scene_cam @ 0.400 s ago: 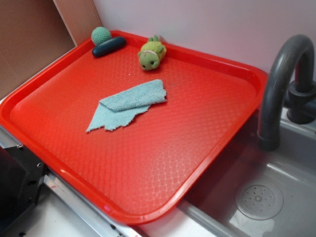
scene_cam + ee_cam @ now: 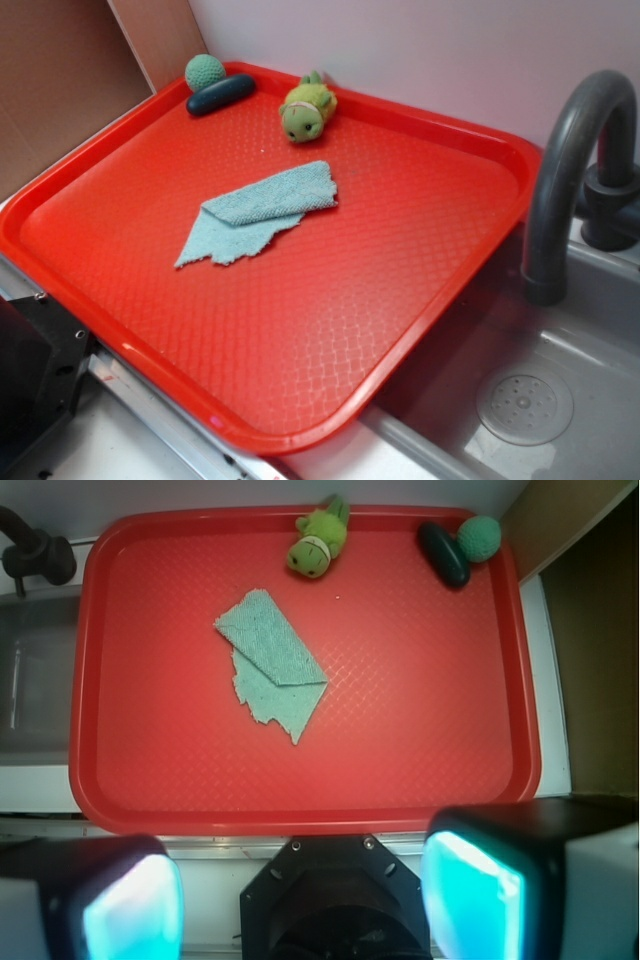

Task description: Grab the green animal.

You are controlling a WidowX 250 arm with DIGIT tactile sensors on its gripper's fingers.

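The green animal lies at the tray's twelve o'clock edge, near the dark oblong. It looks soft, light and squashable; pinch across its plump body. The gripper hangs wide open, empty.

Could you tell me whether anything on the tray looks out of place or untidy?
Only the light blue cloth: it lies crumpled, folded over itself, with a ragged edge. The green animal lies intact by the tray's far rim.
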